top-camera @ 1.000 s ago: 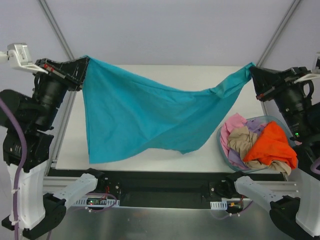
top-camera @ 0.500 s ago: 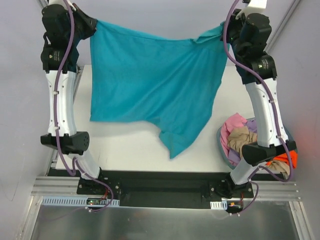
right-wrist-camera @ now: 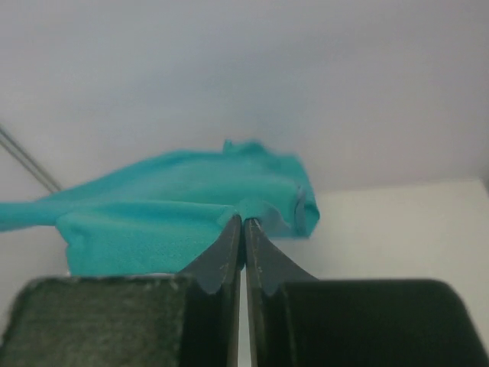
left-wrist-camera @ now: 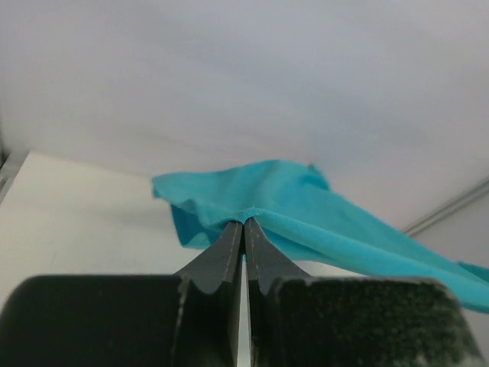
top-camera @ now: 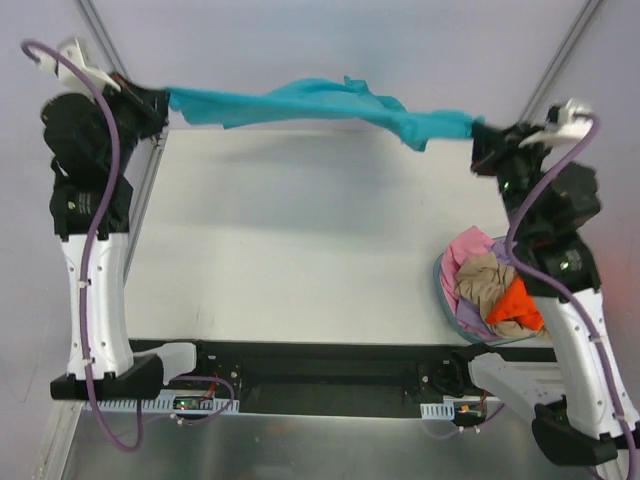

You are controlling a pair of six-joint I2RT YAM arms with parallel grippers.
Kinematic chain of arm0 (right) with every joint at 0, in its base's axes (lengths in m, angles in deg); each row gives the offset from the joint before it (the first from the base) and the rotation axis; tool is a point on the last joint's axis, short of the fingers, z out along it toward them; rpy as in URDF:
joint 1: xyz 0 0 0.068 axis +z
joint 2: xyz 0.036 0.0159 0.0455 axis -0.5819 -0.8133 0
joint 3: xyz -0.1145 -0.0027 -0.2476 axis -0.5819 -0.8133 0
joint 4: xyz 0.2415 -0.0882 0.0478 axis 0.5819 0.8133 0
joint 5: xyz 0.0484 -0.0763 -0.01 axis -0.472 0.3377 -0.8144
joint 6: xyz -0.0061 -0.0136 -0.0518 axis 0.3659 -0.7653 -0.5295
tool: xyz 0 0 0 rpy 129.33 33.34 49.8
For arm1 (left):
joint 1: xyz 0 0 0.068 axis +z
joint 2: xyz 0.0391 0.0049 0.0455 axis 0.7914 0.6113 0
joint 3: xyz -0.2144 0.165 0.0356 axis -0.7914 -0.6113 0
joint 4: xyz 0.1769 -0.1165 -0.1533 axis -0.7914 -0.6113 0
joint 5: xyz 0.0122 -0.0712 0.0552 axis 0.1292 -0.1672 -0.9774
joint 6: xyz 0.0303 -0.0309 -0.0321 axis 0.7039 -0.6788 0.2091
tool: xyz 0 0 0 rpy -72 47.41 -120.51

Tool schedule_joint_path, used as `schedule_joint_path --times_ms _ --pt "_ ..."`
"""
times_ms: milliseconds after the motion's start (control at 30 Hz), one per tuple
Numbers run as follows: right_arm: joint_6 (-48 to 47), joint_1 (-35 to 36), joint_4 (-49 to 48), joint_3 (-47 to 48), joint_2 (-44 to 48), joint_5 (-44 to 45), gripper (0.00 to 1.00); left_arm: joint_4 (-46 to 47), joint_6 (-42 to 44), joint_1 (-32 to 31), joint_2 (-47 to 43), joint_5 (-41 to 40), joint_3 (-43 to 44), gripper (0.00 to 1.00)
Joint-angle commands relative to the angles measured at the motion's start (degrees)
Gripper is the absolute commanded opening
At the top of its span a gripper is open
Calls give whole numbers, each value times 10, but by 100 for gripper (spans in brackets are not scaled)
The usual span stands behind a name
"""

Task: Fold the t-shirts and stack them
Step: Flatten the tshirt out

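The teal t-shirt (top-camera: 320, 105) is stretched in a narrow, bunched band above the far edge of the table, held between both arms. My left gripper (top-camera: 163, 98) is shut on its left end; the wrist view shows the cloth (left-wrist-camera: 306, 206) pinched at the closed fingertips (left-wrist-camera: 244, 223). My right gripper (top-camera: 480, 135) is shut on its right end; the cloth (right-wrist-camera: 153, 222) is pinched there too (right-wrist-camera: 244, 219). Pink (top-camera: 470, 247), tan (top-camera: 487, 283), orange (top-camera: 520, 302) and lavender (top-camera: 468, 318) t-shirts lie piled in the basket.
A round blue-grey basket (top-camera: 442, 290) stands at the table's right near side, next to the right arm. The white table top (top-camera: 300, 240) lies below the held shirt. Grey walls and slanted metal posts stand behind.
The shirt hung as a wide sheet between raised arms; now both grippers have come down a little, and the shirt is swung back into a thin band at the table's far edge.
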Motion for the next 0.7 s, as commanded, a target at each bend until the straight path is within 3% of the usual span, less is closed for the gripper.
schedule_joint_path --times_ms 0,67,100,133,167,200,233,267,300,367,467,667 --pt "149 17 91 -258 47 -37 5 -15 -25 4 -69 -69 -293 0" --pt "180 62 126 -313 59 -48 5 -15 -76 4 -129 -73 -400 2" --pt "179 100 153 -344 58 -37 8 -16 -101 4 -147 -104 -495 7" --pt "188 117 183 -351 50 -21 11 -16 -137 4 -182 -107 -539 16" --pt "193 129 239 -358 45 -11 19 -16 -149 4 -195 -114 -603 39" --pt "206 147 264 -368 38 10 27 -22 -164 4 -207 -122 -628 52" --pt "209 152 289 -375 35 14 55 -22 -169 4 -227 -120 -661 80" --pt "209 153 295 -379 34 11 83 -23 -173 4 -234 -116 -671 88" --pt "208 154 304 -374 25 13 97 -26 -173 4 -242 -103 -678 94" --pt "189 154 324 -356 5 12 97 -31 -169 4 -243 -94 -675 99" --pt "166 154 321 -315 -48 11 97 -33 -161 4 -226 -81 -653 99" --pt "100 154 281 -221 -153 -17 97 -32 -151 -8 -108 -46 -572 99"
